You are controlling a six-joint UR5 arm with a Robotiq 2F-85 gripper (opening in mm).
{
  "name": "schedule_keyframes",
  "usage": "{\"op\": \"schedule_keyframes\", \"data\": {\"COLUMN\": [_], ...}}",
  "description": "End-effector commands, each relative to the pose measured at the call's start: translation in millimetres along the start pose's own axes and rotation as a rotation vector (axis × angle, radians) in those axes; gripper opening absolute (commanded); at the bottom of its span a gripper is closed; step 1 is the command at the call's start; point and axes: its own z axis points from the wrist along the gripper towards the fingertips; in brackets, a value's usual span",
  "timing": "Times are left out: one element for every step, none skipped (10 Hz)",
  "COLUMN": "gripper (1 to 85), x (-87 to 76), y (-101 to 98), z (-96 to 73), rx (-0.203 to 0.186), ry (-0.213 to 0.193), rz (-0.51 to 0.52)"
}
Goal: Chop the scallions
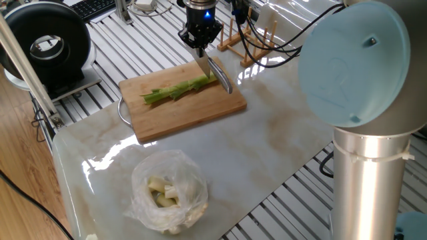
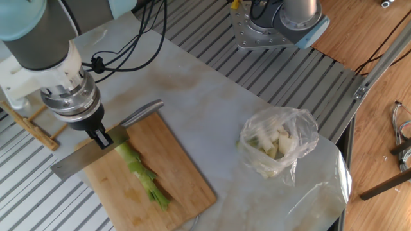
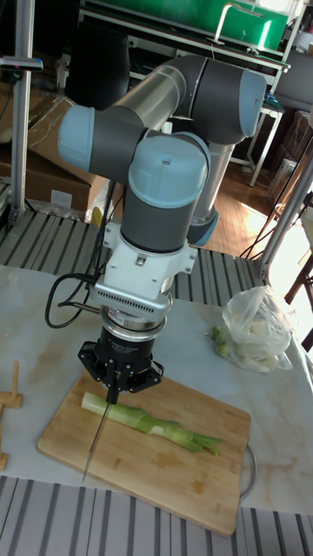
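The scallions are one slim light-green stalk (image 1: 179, 89) (image 2: 140, 173) (image 3: 148, 423) lying whole on a wooden cutting board (image 1: 187, 113) (image 2: 189, 183) (image 3: 165, 486). My gripper (image 1: 200, 45) (image 2: 100, 136) (image 3: 110, 393) is shut on a knife (image 1: 204, 67) (image 2: 80, 160) (image 3: 96, 439). The blade hangs below the fingers at the stalk's pale thick end, its edge close to the board. The knife's metal handle (image 1: 223, 75) (image 2: 141, 111) sticks out over the board's edge.
A clear plastic bag of pale whitish pieces (image 1: 168, 190) (image 2: 277, 146) (image 3: 256, 330) lies on the marble tabletop, away from the board. A wooden rack (image 1: 250, 37) (image 2: 32, 131) stands just beyond the board. A black round device (image 1: 47, 47) sits off the table's corner.
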Motion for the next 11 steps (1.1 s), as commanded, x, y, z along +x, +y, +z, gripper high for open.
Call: {"op": "schedule_keyframes", "data": {"gripper": [1.0,1.0,1.0,1.0,1.0,1.0,1.0,1.0,1.0,1.0,1.0], "x": [0.7,0.3,0.7,2.2,3.3,4.6,5.8,6.8,8.4,10.5,12.2], "y": [11.7,12.0,13.3,14.3,12.1,10.3,9.5,10.7,11.9,10.2,9.8], "z": [-4.7,-3.7,-1.0,1.6,3.6,4.0,4.3,4.8,5.9,6.3,6.6], "rx": [-0.011,-0.009,-0.011,-0.008,0.007,0.014,0.015,0.012,0.010,0.018,0.022], "ry": [0.002,0.001,0.000,-0.004,-0.009,-0.006,-0.003,-0.002,-0.002,0.000,0.001], "rz": [0.012,0.012,0.011,0.011,0.006,0.000,-0.005,-0.005,-0.003,-0.006,-0.008]}}
